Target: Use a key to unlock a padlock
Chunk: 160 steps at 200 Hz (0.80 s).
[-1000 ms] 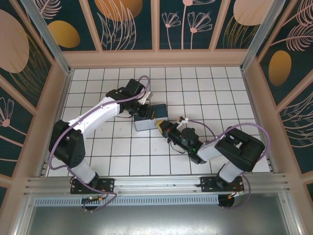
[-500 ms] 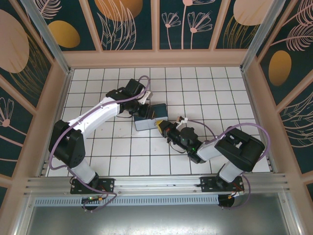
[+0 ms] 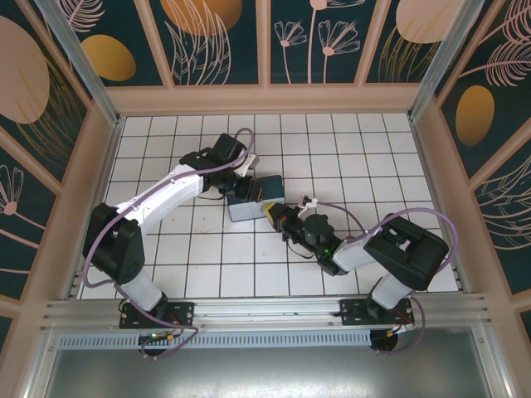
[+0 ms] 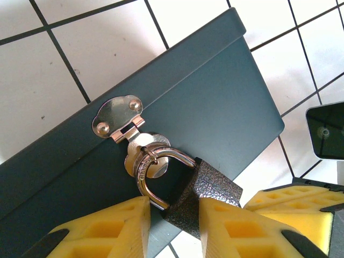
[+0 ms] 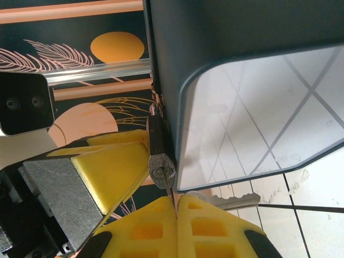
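1. The padlock (image 4: 207, 191) hangs by its shackle (image 4: 148, 183) from the hasp (image 4: 118, 115) of a dark box (image 4: 215, 107), which sits near the middle of the tiled floor (image 3: 199, 265).
2. The left gripper (image 4: 173, 220) pinches the padlock's body between its 2 yellow pads, probably to steady it and present the keyhole.
3. The right gripper (image 5: 177, 215), fingers pressed together, pinches the key (image 5: 170, 192). The blade points into the keyhole; how deep it sits, I cannot tell.
4. The 2 arms meet at the box's near-right side, so key and lock line up.
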Each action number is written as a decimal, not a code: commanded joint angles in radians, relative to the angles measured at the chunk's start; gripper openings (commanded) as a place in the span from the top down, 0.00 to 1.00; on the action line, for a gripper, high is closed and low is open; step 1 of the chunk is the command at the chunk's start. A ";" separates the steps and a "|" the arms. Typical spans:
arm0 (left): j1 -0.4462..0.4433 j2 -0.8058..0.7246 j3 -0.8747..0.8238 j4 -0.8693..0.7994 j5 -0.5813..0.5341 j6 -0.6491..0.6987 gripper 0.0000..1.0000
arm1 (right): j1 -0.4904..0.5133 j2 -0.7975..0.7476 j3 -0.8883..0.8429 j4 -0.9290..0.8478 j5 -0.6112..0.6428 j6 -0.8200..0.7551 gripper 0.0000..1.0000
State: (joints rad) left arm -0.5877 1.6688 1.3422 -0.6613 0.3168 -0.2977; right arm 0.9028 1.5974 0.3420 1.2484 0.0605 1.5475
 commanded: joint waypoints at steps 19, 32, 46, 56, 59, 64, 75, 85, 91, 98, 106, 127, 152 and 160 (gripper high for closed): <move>-0.015 0.018 -0.038 -0.069 -0.016 -0.001 0.70 | -0.002 -0.051 0.052 -0.114 0.065 -0.056 1.00; -0.016 0.018 -0.040 -0.068 -0.015 -0.003 0.70 | 0.000 -0.065 0.062 -0.144 0.074 -0.066 1.00; -0.018 0.017 -0.043 -0.068 -0.013 -0.006 0.70 | -0.001 -0.070 0.066 -0.146 0.083 -0.069 1.00; -0.018 0.018 -0.044 -0.065 -0.010 -0.007 0.70 | -0.002 -0.069 0.073 -0.154 0.081 -0.073 1.00; -0.018 0.018 -0.045 -0.065 -0.009 -0.008 0.70 | -0.002 -0.069 0.076 -0.156 0.081 -0.073 1.00; -0.019 0.018 -0.044 -0.065 -0.009 -0.010 0.70 | -0.001 -0.066 0.080 -0.155 0.080 -0.075 1.00; -0.019 0.018 -0.046 -0.064 -0.006 -0.013 0.70 | -0.001 -0.060 0.090 -0.149 0.075 -0.081 1.00; -0.018 0.018 -0.047 -0.061 -0.001 -0.018 0.71 | 0.003 -0.058 0.095 -0.145 0.076 -0.084 1.00; -0.019 0.018 -0.048 -0.058 -0.001 -0.021 0.70 | 0.006 -0.059 0.095 -0.144 0.084 -0.086 1.00; -0.019 0.018 -0.048 -0.057 -0.002 -0.026 0.70 | 0.008 -0.064 0.093 -0.145 0.094 -0.090 1.00; -0.020 0.019 -0.048 -0.057 -0.001 -0.029 0.71 | 0.013 -0.072 0.088 -0.149 0.111 -0.092 1.00; -0.020 0.024 -0.052 -0.048 0.011 -0.047 0.71 | 0.020 -0.097 0.070 -0.152 0.157 -0.096 1.00; -0.019 0.034 -0.043 -0.043 0.033 -0.053 0.71 | 0.019 -0.108 0.085 -0.176 0.166 -0.121 1.00; -0.021 0.035 -0.034 -0.045 0.033 -0.051 0.71 | 0.019 -0.099 0.094 -0.173 0.159 -0.126 1.00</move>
State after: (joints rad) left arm -0.5915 1.6669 1.3312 -0.6315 0.3290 -0.3389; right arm 0.9184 1.5242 0.4015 1.0542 0.1528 1.4673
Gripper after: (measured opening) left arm 0.287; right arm 0.041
